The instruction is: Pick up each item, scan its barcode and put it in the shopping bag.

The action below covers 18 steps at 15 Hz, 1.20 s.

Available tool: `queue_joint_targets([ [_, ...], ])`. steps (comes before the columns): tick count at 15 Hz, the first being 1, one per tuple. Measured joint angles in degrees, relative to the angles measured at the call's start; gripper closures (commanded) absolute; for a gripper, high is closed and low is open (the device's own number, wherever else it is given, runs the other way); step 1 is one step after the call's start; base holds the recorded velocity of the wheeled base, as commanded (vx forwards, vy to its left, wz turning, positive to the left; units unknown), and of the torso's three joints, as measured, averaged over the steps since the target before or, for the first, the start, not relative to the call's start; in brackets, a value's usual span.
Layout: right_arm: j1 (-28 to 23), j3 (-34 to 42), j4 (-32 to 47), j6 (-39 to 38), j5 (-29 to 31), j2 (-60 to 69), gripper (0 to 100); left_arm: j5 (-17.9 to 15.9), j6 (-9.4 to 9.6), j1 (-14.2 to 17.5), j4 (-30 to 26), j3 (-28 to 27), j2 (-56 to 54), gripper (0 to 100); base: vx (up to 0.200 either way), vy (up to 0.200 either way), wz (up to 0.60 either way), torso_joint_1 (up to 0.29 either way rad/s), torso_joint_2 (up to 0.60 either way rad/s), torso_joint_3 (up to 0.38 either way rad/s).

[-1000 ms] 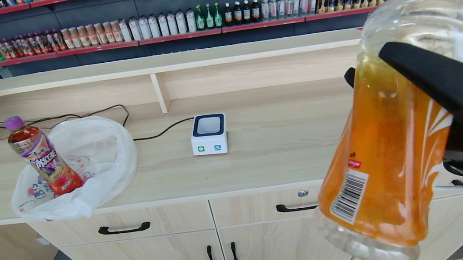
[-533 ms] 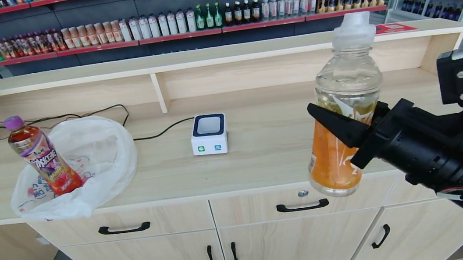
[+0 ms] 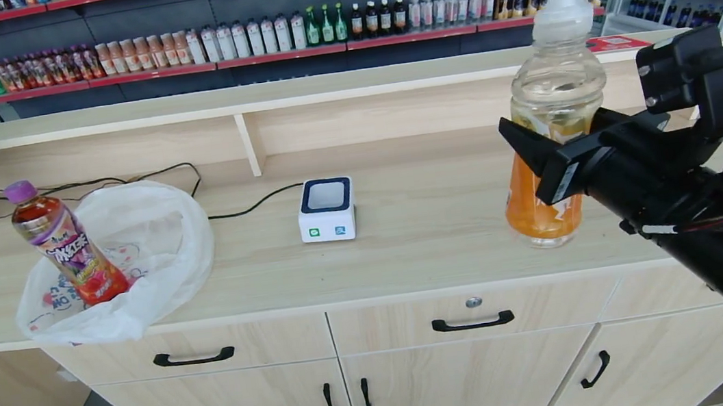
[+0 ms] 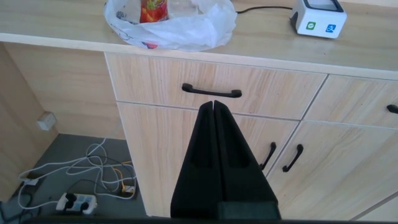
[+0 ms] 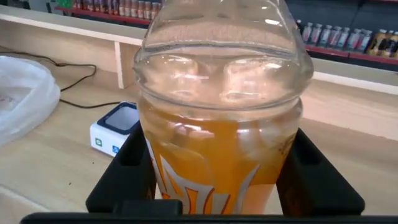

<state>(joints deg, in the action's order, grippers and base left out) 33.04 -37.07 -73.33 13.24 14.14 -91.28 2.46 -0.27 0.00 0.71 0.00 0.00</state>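
One clear plastic orange-drink bottle (image 3: 541, 208) sits clamped upright in your right gripper (image 3: 553, 138), right of the white cube scanner (image 3: 326, 208), presumably for scanning.

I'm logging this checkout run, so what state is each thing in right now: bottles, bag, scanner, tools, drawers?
orange drink bottle: upright, capped, part full, gripped.
right tool: shut on orange drink bottle.
left tool: shut, empty.
shopping bag: open, lying on the counter.
red tea bottle: capped, leaning, in shopping bag.
scanner: on the counter, cable attached.
drawers: closed.
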Motion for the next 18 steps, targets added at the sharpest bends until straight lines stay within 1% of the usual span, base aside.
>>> queue_joint_targets([
  [1,-0.2,-0.9,0.1,0.3,2.2,0.1,100,0.0,0.13,-0.1,-0.1,0.0,0.0,100,0.0,0.0,0.0,0.0,0.0,0.0],
  [2,-0.2,-1.2,0.2,0.4,2.8,0.1,100,0.0,0.22,0.0,-0.1,0.0,0.0,100,0.0,0.0,0.0,0.0,0.0,0.0],
  [5,-0.2,-1.7,0.4,0.4,2.6,0.1,100,0.0,0.32,0.0,-0.2,0.0,0.0,100,0.0,0.0,0.0,0.0,0.0,0.0],
  [9,-0.3,-3.4,1.2,0.0,2.5,-0.2,100,0.0,0.06,0.0,-0.2,0.0,0.0,100,-0.2,0.0,0.0,0.001,0.0,0.005],
  [12,-0.7,-3.4,1.4,-0.4,2.8,0.0,100,0.0,0.09,0.0,-0.2,0.0,0.0,100,0.0,0.0,0.0,0.0,0.0,0.0],
  [18,-0.9,-3.1,1.4,-0.3,2.9,0.9,100,0.0,0.2,0.0,-0.2,0.0,0.0,100,0.0,0.2,0.0,-0.001,0.0,0.005],
])
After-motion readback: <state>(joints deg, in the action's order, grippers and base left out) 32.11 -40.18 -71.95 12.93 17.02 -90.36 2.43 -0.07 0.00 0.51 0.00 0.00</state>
